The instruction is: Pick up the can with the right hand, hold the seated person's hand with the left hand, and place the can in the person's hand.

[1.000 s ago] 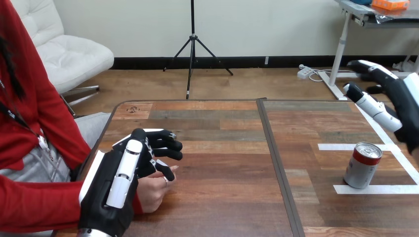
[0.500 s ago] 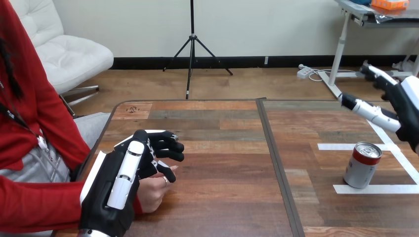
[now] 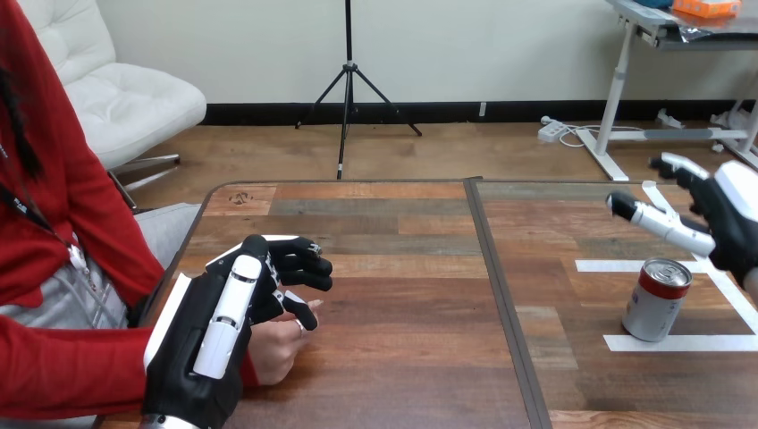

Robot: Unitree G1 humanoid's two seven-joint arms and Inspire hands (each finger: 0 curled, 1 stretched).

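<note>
Half-curls the left fingers [image 3: 304, 266] above the person's hand [image 3: 273, 349] without clasping it, thumb side tucked against the knuckles. Counts one person's hand there, loosely fisted, lying on the table [image 3: 402, 295] directly beneath those fingers. Covers most of it with the broad white-shelled back of the left hand [image 3: 201, 344]. Leads back from the person's hand along a red sleeve [image 3: 71, 371] toward the table's near left corner.

Over on the far side now: stretches the right fingers [image 3: 666, 223] out straight and spread, gripping nothing. Hangs the right hand [image 3: 728, 214] in the air, thumb and fingers pointing in toward the table's middle. Finds the can [image 3: 654, 304] just below and a little nearer than those fingertips, clear of them, no contact. Counts one can only, upright, silver with a red band at the top. Stands it on the wood between two white tape strips [image 3: 684, 342], with a third strip slanting past behind it. Makes two robot hands, well apart from each other.
</note>
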